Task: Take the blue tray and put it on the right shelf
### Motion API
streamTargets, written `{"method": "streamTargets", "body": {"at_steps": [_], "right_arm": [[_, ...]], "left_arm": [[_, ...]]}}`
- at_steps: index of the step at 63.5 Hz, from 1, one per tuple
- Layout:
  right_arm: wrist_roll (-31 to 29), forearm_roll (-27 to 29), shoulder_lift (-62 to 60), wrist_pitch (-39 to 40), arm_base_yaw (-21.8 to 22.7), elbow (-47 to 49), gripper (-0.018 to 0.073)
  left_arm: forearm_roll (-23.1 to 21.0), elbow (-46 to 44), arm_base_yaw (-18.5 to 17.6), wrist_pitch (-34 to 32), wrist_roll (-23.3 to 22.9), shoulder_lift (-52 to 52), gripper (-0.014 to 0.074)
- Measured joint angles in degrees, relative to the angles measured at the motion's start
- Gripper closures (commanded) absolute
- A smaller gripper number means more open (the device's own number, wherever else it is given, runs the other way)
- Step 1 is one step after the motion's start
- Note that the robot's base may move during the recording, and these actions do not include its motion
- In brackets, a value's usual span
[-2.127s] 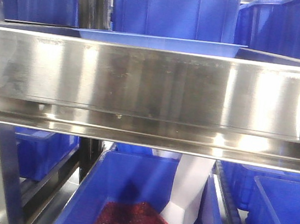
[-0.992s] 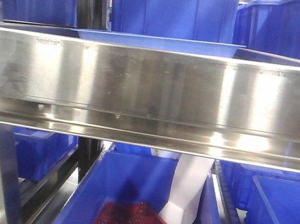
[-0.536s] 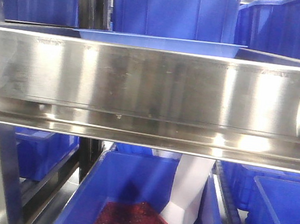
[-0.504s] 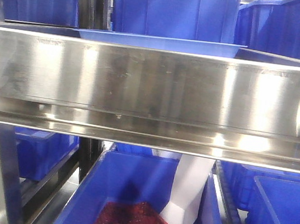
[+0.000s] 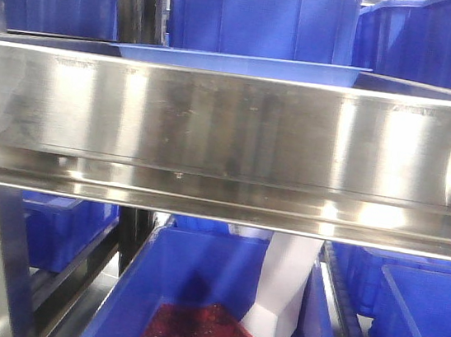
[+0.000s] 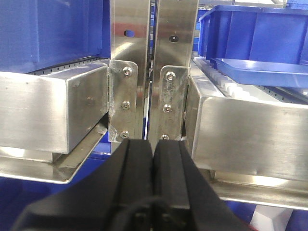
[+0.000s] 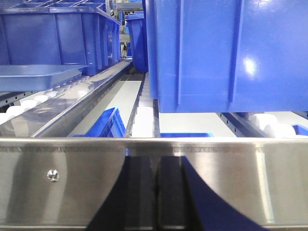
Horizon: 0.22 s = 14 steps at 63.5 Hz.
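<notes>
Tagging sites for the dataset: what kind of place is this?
Likely a warehouse or factory parts store: steel flow racks with a brushed front rail, roller tracks, and rows of deep blue bins.

The right shelf (image 5: pixel 231 128) has a broad front rail of brushed stainless steel, shiny and streaked with reflections. The blue tray (image 5: pixel 239 62) is smooth, glossy plastic. Storage bins (image 5: pixel 263 11) at 12 o'clock are darker ribbed plastic. The left end effector (image 6: pixel 153 166) looks matt black.
</notes>
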<state>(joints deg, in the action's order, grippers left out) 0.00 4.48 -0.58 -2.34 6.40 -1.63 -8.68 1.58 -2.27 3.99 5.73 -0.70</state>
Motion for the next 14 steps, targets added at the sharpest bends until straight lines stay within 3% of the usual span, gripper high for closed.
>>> {"method": "streamTargets", "body": {"at_steps": [14], "right_arm": [[0.0, 0.0, 0.0, 0.0, 0.0, 0.0, 0.0505]], "left_arm": [[0.0, 0.0, 0.0, 0.0, 0.0, 0.0, 0.0645]]}}
